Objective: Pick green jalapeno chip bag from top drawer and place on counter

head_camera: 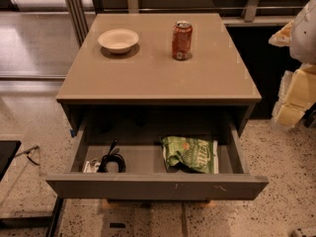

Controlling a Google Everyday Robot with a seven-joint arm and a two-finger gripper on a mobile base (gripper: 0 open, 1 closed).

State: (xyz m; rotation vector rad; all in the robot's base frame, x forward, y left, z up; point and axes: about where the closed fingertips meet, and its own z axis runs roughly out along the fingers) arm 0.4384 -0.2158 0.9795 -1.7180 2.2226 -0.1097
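Tho cropped, gripper [292, 101] nr counter [158, 78].

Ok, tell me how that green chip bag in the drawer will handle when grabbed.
The green jalapeno chip bag looks crumpled, so probably floppy and light; its foil may slip. The gripper sits at the right edge, outside the top drawer.

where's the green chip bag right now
The green jalapeno chip bag lies in the right half of the open top drawer, right of the black cable; the gripper is at the picture's right edge.
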